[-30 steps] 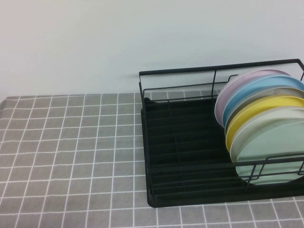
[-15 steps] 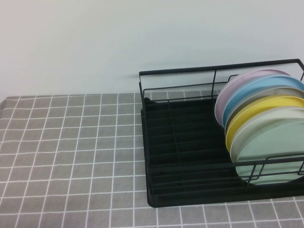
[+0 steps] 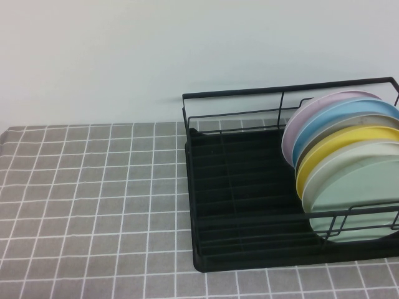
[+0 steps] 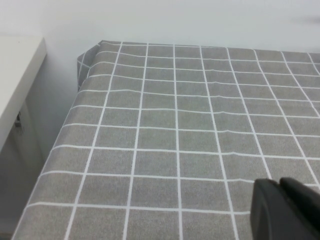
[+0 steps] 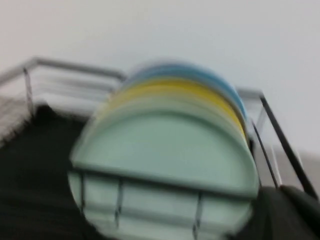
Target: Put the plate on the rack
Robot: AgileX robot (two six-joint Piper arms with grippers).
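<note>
The pale mint-green plate [image 3: 356, 187] stands upright in the black wire rack [image 3: 230, 93], frontmost in a row of several plates at the rack's right end. The right wrist view shows it blurred [image 5: 165, 150] behind the rack's front wires [image 5: 120, 200]. My right gripper [image 5: 284, 191] is beside the plate's edge, outside the rack, shut and empty. My left gripper [image 4: 281, 183] is shut and empty, low over the grey checked cloth. Neither arm shows in the high view.
Behind the mint plate stand white, yellow [image 3: 349, 140], grey, light blue [image 3: 349, 112] and pink [image 3: 293, 134] plates. The rack's left part [image 3: 237, 180] holds nothing. The grey checked cloth [image 3: 93, 199] covers the table; its left edge [image 4: 60, 135] drops beside a white shelf [image 4: 15, 80].
</note>
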